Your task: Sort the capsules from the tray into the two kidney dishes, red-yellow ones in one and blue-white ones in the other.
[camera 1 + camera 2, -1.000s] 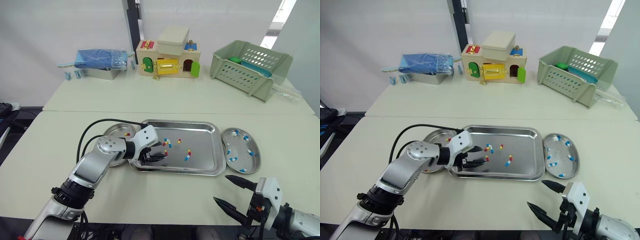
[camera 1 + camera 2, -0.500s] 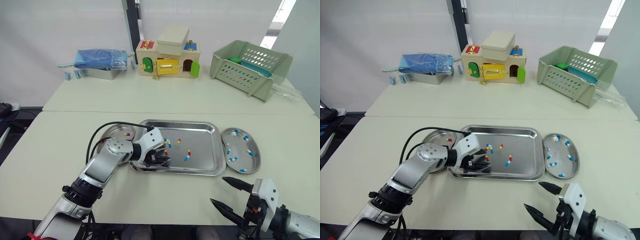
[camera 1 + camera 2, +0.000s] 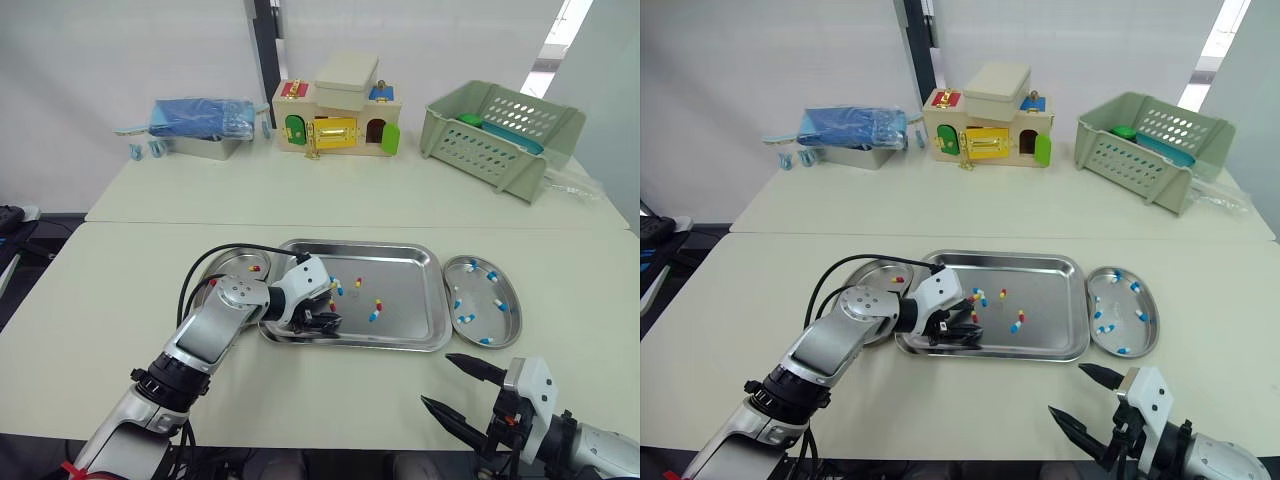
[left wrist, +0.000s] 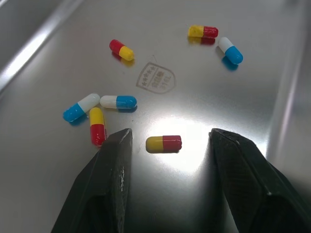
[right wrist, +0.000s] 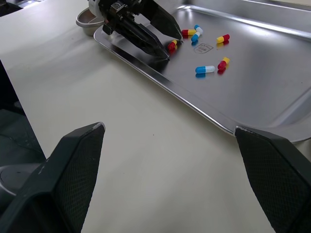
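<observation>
Low over the rectangular steel tray (image 3: 405,295), the left tool (image 3: 323,319) stands partly open astride a red-yellow capsule (image 4: 164,143), not touching it.

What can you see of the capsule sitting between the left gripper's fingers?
The capsule is a small two-part pill, one half yellow and one half red, with a smooth, glossy shell. It looks intact. It lies flat on the shiny metal tray, with its long axis running across the gap of the open left gripper. It sits clear of both black fingers. Only the tray touches it, and no other capsule is against it.
</observation>
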Controlling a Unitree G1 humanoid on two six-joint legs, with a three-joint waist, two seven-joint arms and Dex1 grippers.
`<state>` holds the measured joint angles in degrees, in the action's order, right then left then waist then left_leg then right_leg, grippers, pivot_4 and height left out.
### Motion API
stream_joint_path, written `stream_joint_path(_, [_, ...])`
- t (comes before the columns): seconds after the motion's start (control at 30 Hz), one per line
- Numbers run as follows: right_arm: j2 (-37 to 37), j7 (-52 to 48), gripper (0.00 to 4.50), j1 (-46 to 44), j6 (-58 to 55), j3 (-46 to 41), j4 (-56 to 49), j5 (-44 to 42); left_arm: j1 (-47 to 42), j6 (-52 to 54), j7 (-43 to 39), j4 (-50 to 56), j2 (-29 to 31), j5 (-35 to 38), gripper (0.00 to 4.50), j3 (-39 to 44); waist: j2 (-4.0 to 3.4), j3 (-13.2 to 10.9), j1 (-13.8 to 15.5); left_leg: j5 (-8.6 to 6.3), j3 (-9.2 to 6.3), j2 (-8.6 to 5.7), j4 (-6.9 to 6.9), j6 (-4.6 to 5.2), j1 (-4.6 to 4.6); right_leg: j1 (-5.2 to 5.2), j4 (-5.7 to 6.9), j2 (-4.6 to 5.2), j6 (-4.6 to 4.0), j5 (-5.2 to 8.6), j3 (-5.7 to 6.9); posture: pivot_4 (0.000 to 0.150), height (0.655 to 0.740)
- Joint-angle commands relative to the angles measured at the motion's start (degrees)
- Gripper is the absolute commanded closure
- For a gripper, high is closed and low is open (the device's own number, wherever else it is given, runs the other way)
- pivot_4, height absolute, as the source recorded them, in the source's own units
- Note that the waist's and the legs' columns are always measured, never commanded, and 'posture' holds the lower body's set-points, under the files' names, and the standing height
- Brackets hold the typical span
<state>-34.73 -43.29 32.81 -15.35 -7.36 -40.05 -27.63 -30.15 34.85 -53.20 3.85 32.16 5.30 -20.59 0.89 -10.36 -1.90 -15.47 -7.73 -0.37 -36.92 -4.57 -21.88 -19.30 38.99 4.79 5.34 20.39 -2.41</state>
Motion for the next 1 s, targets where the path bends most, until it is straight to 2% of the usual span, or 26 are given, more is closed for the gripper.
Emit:
stream_joint_path(0.03, [0.2, 0.3, 0.00, 0.1, 0.9, 0.1, -2.1, 0.3, -1.3, 0.8, 0.1, 0.5, 0.2, -1.2, 1.86, -0.6, 0.00, 0.0, 0.0, 0.00, 0.00, 0.00, 0.00, 0.00, 0.00, 0.00, 0.00, 0.00, 0.00, 0.00, 0.00, 0.150, 0.7400])
stream_joint_path(0.23, [0.3, 0.6, 0.00, 0.0, 0.9, 0.3, -2.1, 0.3, -1.4, 1.3, -0.2, 0.5, 0.0, -1.4, 1.86, -0.5, 0.00, 0.0, 0.0, 0.00, 0.00, 0.00, 0.00, 0.00, 0.00, 0.00, 0.00, 0.00, 0.00, 0.00, 0.00, 0.150, 0.7400])
stream_joint_path(0.33, [0.3, 0.7, 0.00, 0.0, 0.9, 0.4, -2.1, 0.2, -1.3, 1.5, -0.3, 0.6, 0.0, -1.4, 2.43, -0.6, 0.00, 0.0, 0.0, 0.00, 0.00, 0.00, 0.00, 0.00, 0.00, 0.00, 0.00, 0.00, 0.00, 0.00, 0.00, 0.150, 0.7400])
stream_joint_path(0.5, [0.2, 0.9, 0.00, -0.1, 0.8, 0.5, -2.0, 0.2, -1.3, 1.9, -0.4, 0.7, 0.0, -1.3, 4.02, -0.6, 0.00, 0.0, 0.0, 0.00, 0.00, 0.00, 0.00, 0.00, 0.00, 0.00, 0.00, 0.00, 0.00, 0.00, 0.00, 0.150, 0.7400])
stream_joint_path(0.77, [-0.1, 0.8, 0.00, -0.4, 0.7, 0.7, -1.9, 0.2, -1.4, 2.4, -0.3, 0.9, -0.1, -1.0, 4.09, -0.2, 0.00, 0.0, 0.0, 0.00, 0.00, 0.00, 0.00, 0.00, 0.00, 0.00, 0.00, 0.00, 0.00, 0.00, 0.00, 0.150, 0.7400])
stream_joint_path(1.0, [-0.7, -1.0, 0.00, -0.1, 1.9, 0.7, -2.2, 0.0, -2.0, 8.6, -0.6, 6.9, 1.4, 4.0, 4.09, 5.1, 0.00, 0.0, 0.0, 0.00, -0.01, 0.00, 0.00, 0.00, -0.01, 0.00, 0.00, 0.00, 0.00, 0.00, 0.00, 0.150, 0.7400])
